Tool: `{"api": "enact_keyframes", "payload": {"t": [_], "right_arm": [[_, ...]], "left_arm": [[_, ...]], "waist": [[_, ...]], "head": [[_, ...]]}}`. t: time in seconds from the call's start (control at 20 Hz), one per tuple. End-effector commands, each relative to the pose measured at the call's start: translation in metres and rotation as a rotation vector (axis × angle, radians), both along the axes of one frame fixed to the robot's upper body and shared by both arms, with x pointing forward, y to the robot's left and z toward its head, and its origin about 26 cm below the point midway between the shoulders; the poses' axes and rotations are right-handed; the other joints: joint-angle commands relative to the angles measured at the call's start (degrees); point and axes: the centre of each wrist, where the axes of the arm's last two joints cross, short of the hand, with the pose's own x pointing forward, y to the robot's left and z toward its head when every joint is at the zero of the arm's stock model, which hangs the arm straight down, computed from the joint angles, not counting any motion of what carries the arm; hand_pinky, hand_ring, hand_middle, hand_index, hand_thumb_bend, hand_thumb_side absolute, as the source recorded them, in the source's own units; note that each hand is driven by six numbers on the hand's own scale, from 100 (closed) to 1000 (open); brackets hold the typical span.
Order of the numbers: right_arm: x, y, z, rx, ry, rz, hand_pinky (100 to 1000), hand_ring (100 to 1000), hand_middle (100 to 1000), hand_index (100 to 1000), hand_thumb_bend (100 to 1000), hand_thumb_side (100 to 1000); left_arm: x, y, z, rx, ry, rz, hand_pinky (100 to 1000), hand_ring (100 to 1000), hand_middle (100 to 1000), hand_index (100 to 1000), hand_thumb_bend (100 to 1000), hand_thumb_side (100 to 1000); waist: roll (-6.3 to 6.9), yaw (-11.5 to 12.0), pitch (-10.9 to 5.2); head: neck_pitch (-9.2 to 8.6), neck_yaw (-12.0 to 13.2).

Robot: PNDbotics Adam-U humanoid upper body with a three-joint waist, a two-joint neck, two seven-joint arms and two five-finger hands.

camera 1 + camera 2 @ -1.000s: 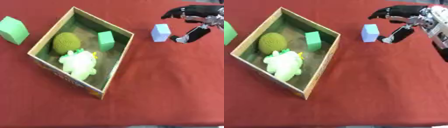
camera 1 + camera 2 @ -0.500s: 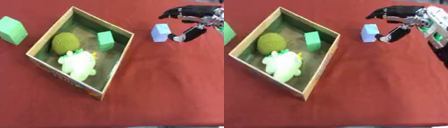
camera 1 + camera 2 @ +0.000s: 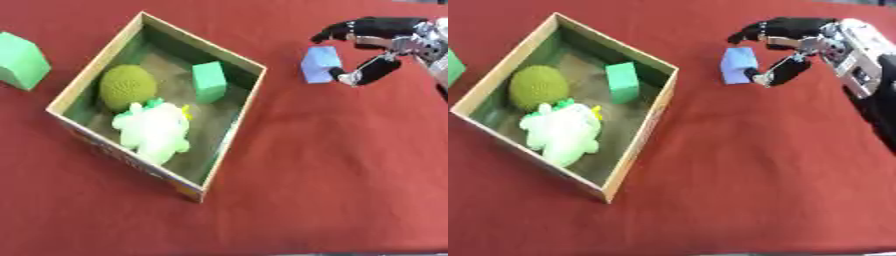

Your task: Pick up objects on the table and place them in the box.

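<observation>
In the left eye view, an open cardboard box with green inner walls [image 3: 247, 102] is seen lying askew on the red cloth-covered table [image 3: 315, 175]. Three things are already held in it: a round olive-green knitted ball [image 3: 128, 87], a pale green and white plush toy [image 3: 152, 130] and a small green foam block [image 3: 209, 81] standing against the far wall. A larger light green block [image 3: 19, 60] is left on the cloth, well apart from the box on its left side. A pale blue foam cube [image 3: 318, 64] is found to the right of the box, with the black right hand [image 3: 378, 42] curved around it: the fingers are arched over its top and the thumb is brought in at its lower right side.

In the right eye view, the thumb tip is seen touching or almost touching the cube's side, while the fingers [image 3: 750, 31] are spread fairly wide above it; whether the cube is truly pinched cannot be told. The left hand is not shown.

The step in hand is judged to be the grasp of the blue cube. A closing of fingers and thumb is called for next, then a lift and a carry leftward over the box rim.
</observation>
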Motion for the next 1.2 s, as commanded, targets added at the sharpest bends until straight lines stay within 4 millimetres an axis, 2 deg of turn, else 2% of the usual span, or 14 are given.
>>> {"api": "enact_keyframes", "payload": {"t": [0.05, 0.3, 0.7, 0.8, 0.85, 1.2], "right_arm": [[-0.0012, -0.0077, 0.0154, -0.012, -0.028, -0.023, 1000, 1000, 887, 1000, 100, 334], [0.0012, -0.0071, 0.0134, -0.005, -0.013, -0.025, 1000, 1000, 869, 1000, 100, 362], [0.0037, -0.0068, 0.0111, 0.017, -0.007, -0.034, 1000, 1000, 728, 988, 100, 340], [0.004, -0.0068, 0.0105, 0.032, -0.012, -0.038, 1000, 1000, 661, 948, 100, 278], [0.0042, -0.0068, 0.0105, 0.045, -0.016, -0.04, 995, 1000, 594, 902, 100, 255], [0.005, -0.0053, 0.0099, 0.142, -0.04, -0.042, 928, 1000, 395, 724, 100, 233]], "left_arm": [[-0.0021, -0.0011, 0.0079, 0.02, -0.025, -0.007, 876, 947, 809, 887, 100, 721], [-0.0019, -0.0017, 0.0078, 0.02, -0.023, -0.008, 876, 948, 809, 887, 100, 721], [-0.0018, -0.0021, 0.0077, 0.02, -0.021, -0.009, 877, 948, 809, 885, 100, 721], [-0.0017, -0.0022, 0.0078, 0.02, -0.02, -0.009, 877, 948, 809, 884, 100, 721], [-0.0017, -0.0022, 0.0077, 0.02, -0.019, -0.009, 878, 948, 809, 883, 100, 721], [-0.0016, -0.0023, 0.0079, 0.016, -0.02, -0.011, 877, 947, 808, 881, 100, 719]], "waist": [[-0.48, 0.0, -0.05], [-0.53, 0.1, 0.12], [-0.59, 0.3, 0.15], [-0.58, 0.3, 0.11], [-0.56, 0.2, 0.08], [-0.38, 0.3, -0.21]], "head": [[-0.67, -0.2], [-0.66, -0.3], [-0.84, -0.4], [-0.85, -0.4], [-0.85, -0.3], [-0.56, -0.5]]}}
